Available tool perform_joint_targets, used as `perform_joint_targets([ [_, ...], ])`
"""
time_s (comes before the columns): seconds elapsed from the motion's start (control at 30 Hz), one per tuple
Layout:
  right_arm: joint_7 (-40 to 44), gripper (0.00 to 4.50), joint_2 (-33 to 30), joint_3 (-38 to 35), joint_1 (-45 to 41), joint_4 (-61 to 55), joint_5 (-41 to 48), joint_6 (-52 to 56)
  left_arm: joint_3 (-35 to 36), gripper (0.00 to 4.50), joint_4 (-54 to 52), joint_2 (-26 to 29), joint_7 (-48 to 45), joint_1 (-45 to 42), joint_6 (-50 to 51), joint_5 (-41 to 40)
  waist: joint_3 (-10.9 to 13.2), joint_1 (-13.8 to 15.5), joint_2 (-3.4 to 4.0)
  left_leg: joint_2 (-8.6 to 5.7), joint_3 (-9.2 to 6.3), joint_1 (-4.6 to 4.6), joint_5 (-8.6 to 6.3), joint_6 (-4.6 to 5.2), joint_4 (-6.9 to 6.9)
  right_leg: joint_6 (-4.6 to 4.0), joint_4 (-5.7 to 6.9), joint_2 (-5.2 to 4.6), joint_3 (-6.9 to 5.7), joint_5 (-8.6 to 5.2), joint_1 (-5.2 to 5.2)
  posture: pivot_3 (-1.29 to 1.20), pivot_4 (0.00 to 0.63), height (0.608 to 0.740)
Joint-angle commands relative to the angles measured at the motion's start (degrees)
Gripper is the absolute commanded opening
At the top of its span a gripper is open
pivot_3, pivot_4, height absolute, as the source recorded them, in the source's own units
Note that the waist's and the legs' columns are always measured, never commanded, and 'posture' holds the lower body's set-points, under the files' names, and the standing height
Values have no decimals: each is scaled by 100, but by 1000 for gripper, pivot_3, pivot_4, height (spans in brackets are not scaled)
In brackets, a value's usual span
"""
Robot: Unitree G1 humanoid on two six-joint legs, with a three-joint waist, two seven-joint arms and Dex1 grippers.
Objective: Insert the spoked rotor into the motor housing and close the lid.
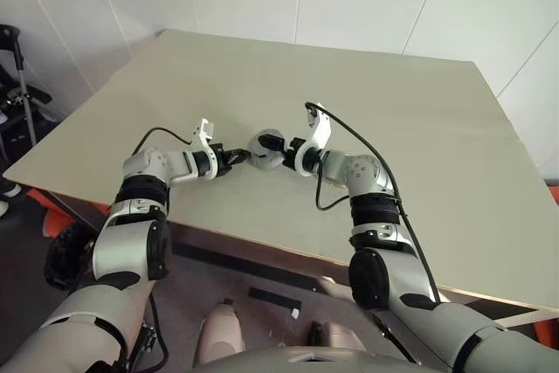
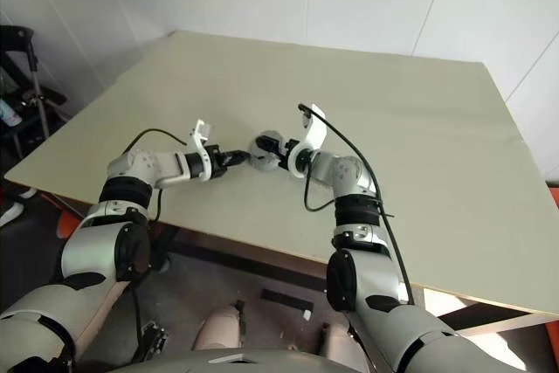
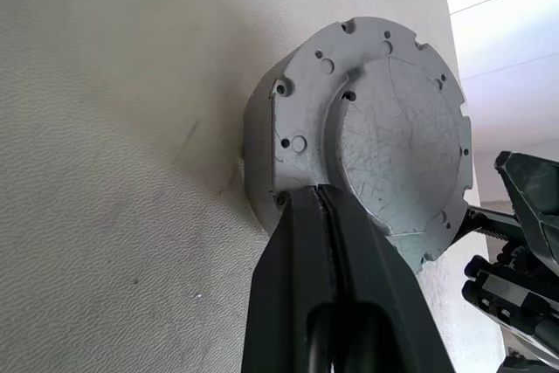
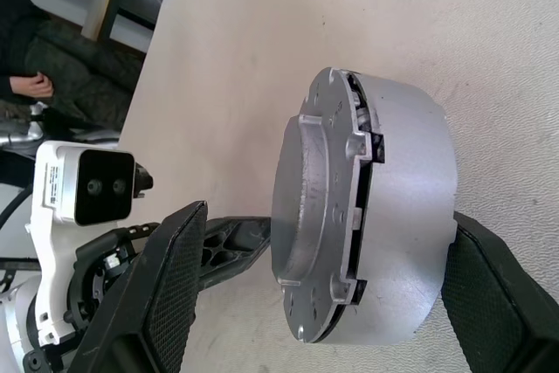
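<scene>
The right gripper (image 4: 319,303), fingers spread wide, straddles the housing (image 4: 397,216) on the table (image 1: 393,120). The lid (image 3: 384,128) sits on top, not quite flush. Beyond, the left gripper (image 1: 238,156), fingers pressed together, touches the lid's rim from the opposite side.

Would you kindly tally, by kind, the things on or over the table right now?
Motor assemblies, lid on housing: 1, the lid capping the housing
Grippers: 2, left gripper shut against the lid's edge, right gripper open around the housing
Total: 3
</scene>
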Motion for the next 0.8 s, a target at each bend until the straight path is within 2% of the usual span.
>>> perform_joint_targets([
  [0.03,85,4476,159,57,-281,25,202,-152,42,0,-142,84,-28,-88,-58,-8,0,-6,0,0,0,0,0,0,0,0,1,0,0,0,-1,0,0,740],
  [0.63,204,4476,169,100,-400,486,171,-508,63,0,-220,154,-22,-36,-49,-36,0,-41,0,1,0,-1,0,0,1,0,3,1,0,0,-2,0,0,740],
  [0.73,263,3870,184,53,-393,420,251,-542,57,0,-223,147,-24,-37,-49,-35,0,-39,0,1,0,-1,0,0,1,0,3,1,-1,0,-2,0,0,740],
  [0.8,288,3259,188,31,-392,372,307,-515,56,0,-223,145,-22,-40,-48,-35,0,-39,0,1,0,-1,0,0,1,0,3,1,-1,0,-1,0,0,740],
])
